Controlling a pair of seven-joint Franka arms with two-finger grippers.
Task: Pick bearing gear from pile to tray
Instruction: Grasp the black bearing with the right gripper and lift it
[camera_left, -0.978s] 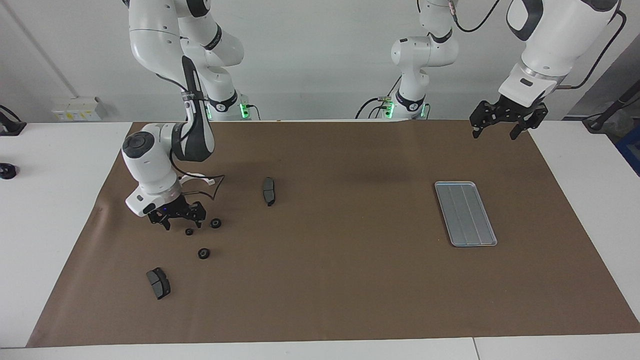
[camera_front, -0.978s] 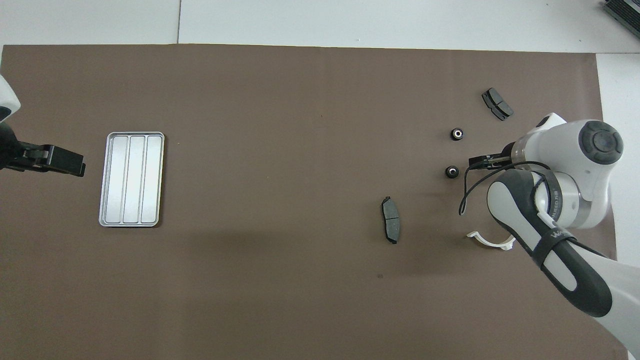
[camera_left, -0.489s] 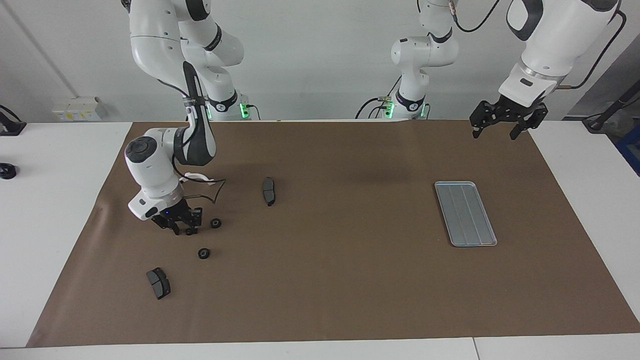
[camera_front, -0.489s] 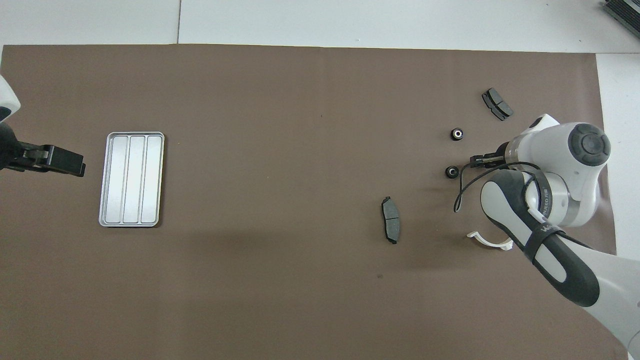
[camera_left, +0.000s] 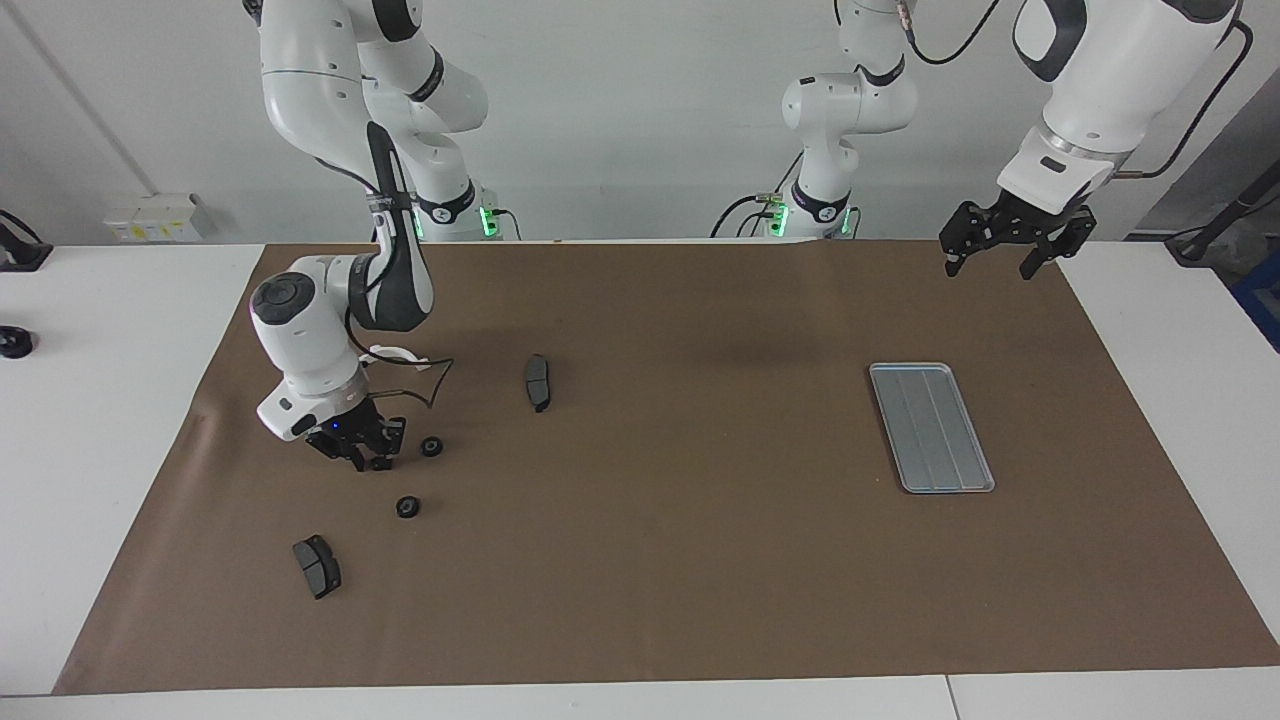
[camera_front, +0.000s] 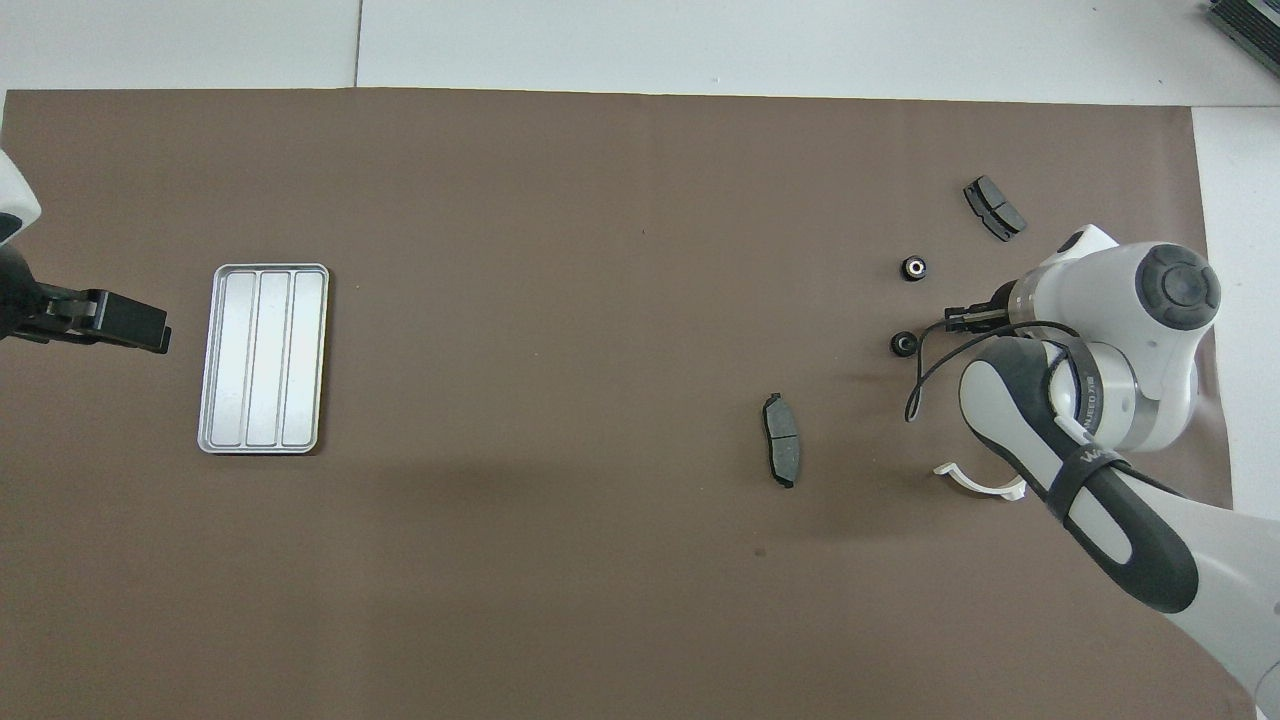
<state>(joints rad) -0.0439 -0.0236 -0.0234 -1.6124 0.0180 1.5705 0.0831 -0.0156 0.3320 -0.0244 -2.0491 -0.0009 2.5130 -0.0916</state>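
The right gripper (camera_left: 362, 452) sits low on the tabletop (camera_left: 680, 560) at the right arm's end, closing on a small bearing gear (camera_left: 379, 463); the tray (camera_left: 930, 427) lies well apart toward the left arm's end, where the left gripper (camera_left: 990, 262) waits with fingers spread

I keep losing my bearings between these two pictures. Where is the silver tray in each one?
Facing view: the tray lies at the picture's right, below the raised left gripper.
Overhead view: the tray lies at the picture's left, beside the left gripper.
Shared landmark: the brake pad lying alone near the middle of the brown mat; the views are half a turn apart.
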